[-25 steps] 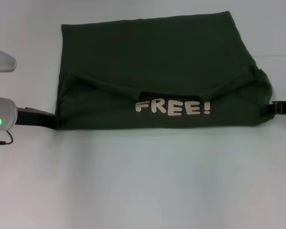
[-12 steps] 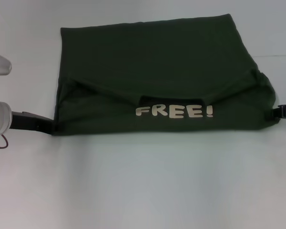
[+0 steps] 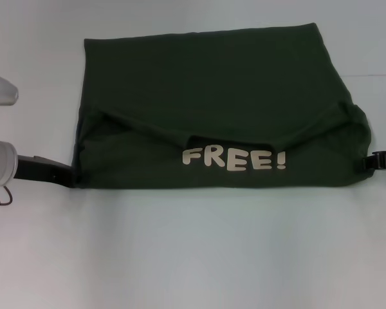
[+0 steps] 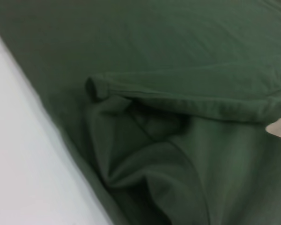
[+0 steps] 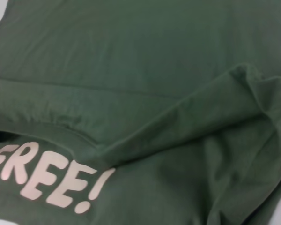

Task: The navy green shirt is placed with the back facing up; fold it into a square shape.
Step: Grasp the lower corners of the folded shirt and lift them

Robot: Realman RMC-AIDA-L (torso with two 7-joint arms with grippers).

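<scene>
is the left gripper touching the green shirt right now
Touching. In the head view the left gripper meets the near left corner of the navy green shirt with no table showing between them. Its fingertips are hidden at the cloth edge.

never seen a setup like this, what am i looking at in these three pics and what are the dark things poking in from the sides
A two-armed robot is folding laundry. The wide picture comes from a camera on its head, looking down at a white table. On it lies the navy green shirt, its near part turned over so the "FREE!" lettering shows. The dark things are the left gripper and right gripper, each at a near corner of the shirt. The two close-ups come from wrist cameras and show mostly cloth.
</scene>
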